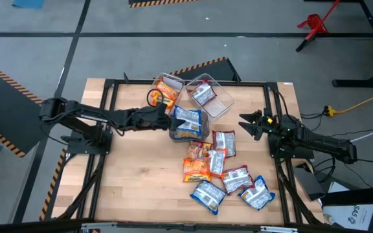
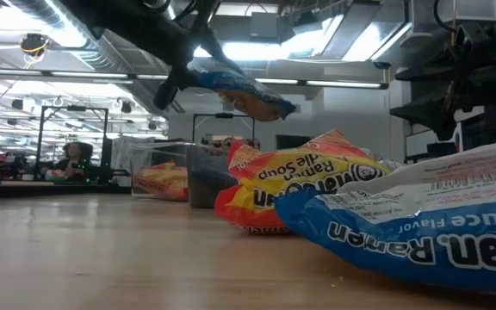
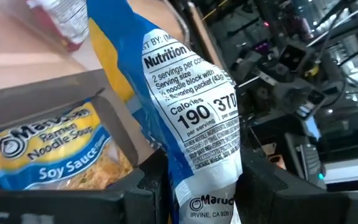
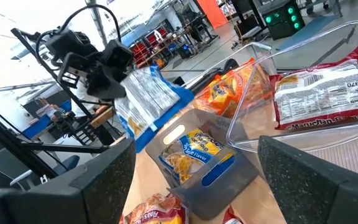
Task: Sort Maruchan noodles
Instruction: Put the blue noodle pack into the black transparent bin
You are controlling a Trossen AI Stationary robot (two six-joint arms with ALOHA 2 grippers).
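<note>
1. My left gripper point(image 1: 171, 120) is clenched on a blue-and-white packet point(image 3: 191, 118), holding it in the air above the dark bin point(image 1: 172, 133) near the table's middle.
2. On the back of that held packet I read "Nutrition", "2 servings per", "Calories 190" and "370", with "IRVINE, CA" at its pinched end.
3. Inside the dark bin lies another blue packet point(image 3: 48, 152) reading "Maruchan Ramen Noodle Soup" and "Soy Sauce".
4. Just beyond the dark bin stand two clear bins: one point(image 1: 155, 86) holds orange-yellow packets point(image 1: 166, 89), the other point(image 1: 224, 97) a red-and-white packet point(image 1: 203, 94), on which the right wrist view shows "370".
5. My right gripper point(image 1: 250, 123) hovers over the table's right side, fingers spread and holding nothing.
6. The loose packets point(image 1: 222, 169) lie in a heap on the wooden table point(image 1: 135, 188) between the bins and the near edge: orange, red-and-white and blue ones, some overlapping.
7. In the low view, the nearest blue packet point(image 2: 420, 228) shows upside-down lettering that I read as "Ramen" and "Sauce Flavor"; the orange packet point(image 2: 304, 185) behind it shows "Soup", also upside down.
8. A person sits far back in the room in the low view.
</note>
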